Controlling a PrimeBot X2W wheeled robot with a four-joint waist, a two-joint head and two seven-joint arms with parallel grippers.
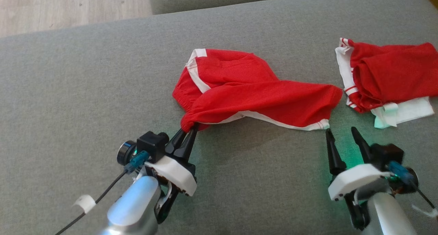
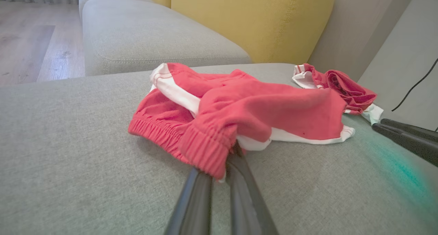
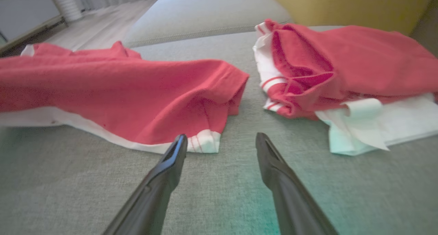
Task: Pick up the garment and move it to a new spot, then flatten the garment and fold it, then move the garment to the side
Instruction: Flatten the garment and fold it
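- Across the grey fabric sofa cushion (image 1: 68, 91) sprawls a crumpled red garment with white trim (image 1: 253, 94), lying near the cushion's middle.
- Right of that garment, apart from it, sits a folded red-and-white cloth pile (image 1: 390, 74). Behind the garment are a yellow back cushion (image 2: 253, 19) and a pale wood floor (image 1: 68, 5).
- Left claw (image 1: 190, 129) reaches in low at the garment's near-left end, pinched tight on its elastic waistband.
- Right claw (image 1: 341, 130) hovers with fingers spread, just beside the garment's white-hemmed right corner, holding nothing.
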